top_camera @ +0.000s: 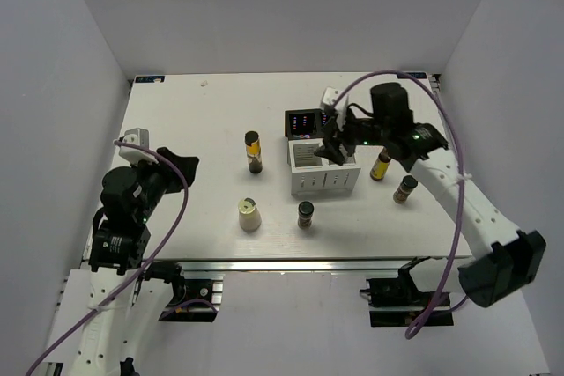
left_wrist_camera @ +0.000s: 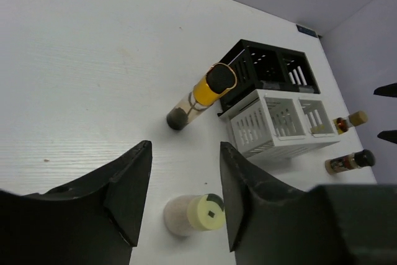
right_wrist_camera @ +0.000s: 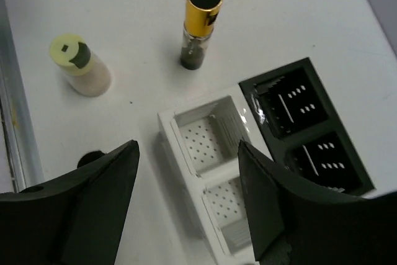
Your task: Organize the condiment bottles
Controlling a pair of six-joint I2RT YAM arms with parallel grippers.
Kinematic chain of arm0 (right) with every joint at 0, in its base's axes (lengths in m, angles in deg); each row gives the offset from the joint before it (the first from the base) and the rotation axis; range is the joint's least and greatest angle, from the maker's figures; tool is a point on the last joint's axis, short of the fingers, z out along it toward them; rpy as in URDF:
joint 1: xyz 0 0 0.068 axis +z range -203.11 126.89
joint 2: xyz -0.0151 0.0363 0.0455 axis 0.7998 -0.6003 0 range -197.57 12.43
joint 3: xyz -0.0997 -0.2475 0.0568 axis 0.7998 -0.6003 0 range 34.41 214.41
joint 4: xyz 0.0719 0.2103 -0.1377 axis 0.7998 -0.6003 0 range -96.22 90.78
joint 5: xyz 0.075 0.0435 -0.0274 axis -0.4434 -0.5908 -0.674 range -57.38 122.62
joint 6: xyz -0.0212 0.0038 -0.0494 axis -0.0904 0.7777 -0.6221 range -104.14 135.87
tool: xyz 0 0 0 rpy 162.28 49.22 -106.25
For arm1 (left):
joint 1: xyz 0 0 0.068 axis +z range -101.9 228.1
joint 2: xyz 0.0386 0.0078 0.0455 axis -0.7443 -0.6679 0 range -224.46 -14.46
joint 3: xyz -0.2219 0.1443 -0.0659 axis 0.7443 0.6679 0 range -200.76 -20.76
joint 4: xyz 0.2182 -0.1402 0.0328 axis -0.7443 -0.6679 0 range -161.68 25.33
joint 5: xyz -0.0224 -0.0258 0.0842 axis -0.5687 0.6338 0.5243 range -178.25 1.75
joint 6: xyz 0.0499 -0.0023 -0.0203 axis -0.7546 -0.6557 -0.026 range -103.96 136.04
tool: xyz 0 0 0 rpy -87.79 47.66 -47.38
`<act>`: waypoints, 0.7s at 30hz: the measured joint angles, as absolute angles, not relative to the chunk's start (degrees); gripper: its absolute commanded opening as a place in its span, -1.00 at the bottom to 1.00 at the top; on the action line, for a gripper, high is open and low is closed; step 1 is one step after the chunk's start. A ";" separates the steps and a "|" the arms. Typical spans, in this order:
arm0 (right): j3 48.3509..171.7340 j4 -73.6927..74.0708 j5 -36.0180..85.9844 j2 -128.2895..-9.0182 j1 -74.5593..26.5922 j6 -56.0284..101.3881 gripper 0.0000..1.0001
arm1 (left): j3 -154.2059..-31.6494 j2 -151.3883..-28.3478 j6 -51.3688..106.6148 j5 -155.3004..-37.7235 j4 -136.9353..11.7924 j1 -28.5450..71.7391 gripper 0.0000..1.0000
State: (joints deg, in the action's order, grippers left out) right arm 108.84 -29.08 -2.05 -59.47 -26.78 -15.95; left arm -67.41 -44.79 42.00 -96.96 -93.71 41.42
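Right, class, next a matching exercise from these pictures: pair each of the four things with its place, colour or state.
Things:
1. cream bottle
2. right gripper
3. left gripper
4. far half of the box

Descriptions:
A. black
B. open, over the white compartments
C. open, at the table's left side
D. upright near the front edge, left of a short jar

Pairs: 1-D, 2-B, 3-C, 4-A
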 measured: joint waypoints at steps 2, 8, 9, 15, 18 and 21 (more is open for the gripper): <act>109.26 -27.49 0.35 -62.40 -23.46 -13.63 -0.09 | -67.78 -44.11 42.00 -95.96 -95.46 41.42 -0.13; 115.18 -25.43 9.79 -74.99 -12.62 -4.01 0.78 | -68.61 -41.16 42.59 -93.42 -100.23 41.42 0.49; 116.84 -24.80 11.06 -77.44 -11.90 -2.66 0.79 | -68.61 -40.79 42.89 -93.18 -100.82 41.42 0.52; 123.92 -22.64 15.91 -88.45 -11.35 2.74 0.79 | -68.61 -38.67 44.16 -91.74 -104.12 41.42 0.61; 127.09 -22.55 16.85 -92.37 -11.40 3.94 0.79 | -68.61 -37.97 44.62 -91.23 -104.95 41.42 0.63; 130.83 -22.59 17.12 -96.10 -11.20 4.42 0.79 | -68.55 -37.88 45.01 -90.95 -104.95 41.42 0.64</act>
